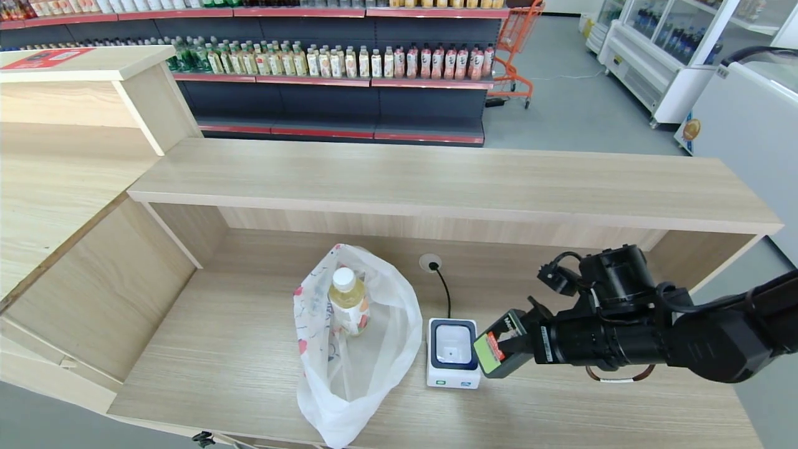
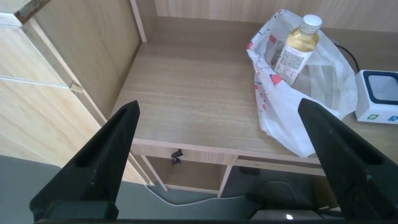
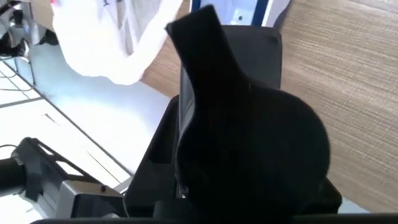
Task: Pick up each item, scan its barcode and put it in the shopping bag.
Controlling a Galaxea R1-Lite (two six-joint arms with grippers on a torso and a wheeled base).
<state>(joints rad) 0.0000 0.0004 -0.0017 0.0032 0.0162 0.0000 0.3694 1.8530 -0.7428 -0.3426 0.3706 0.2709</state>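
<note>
Supermarket shelves of drink bottles (image 1: 324, 62) run across the back, and in front of them a pale wooden worktop (image 1: 218, 349) carries the checkout gear. A white shopping bag (image 1: 399, 312) stands open near the middle of it. One capped bottle (image 1: 348, 305) sits upright inside, so I judge that item already scanned and packed.

Just beside the bag, on the robot's right, is a white scanner (image 1: 453, 352) with its window facing up. Its cable (image 1: 444, 287) leads to a hole at the back of the worktop.

The right pincer (image 1: 499, 343) is closed on a small pack (image 1: 487, 354) with a green edge and a red label. It holds the pack tilted at the scanner's right edge, probably to show the barcode to the window. From there the bag's mouth is only a short way further across.

The left pincer (image 2: 217, 106) is spread wide and holds nothing. It hangs off the near-left side of the worktop, well apart from the bag, likely parked there to leave the other arm room.
</note>
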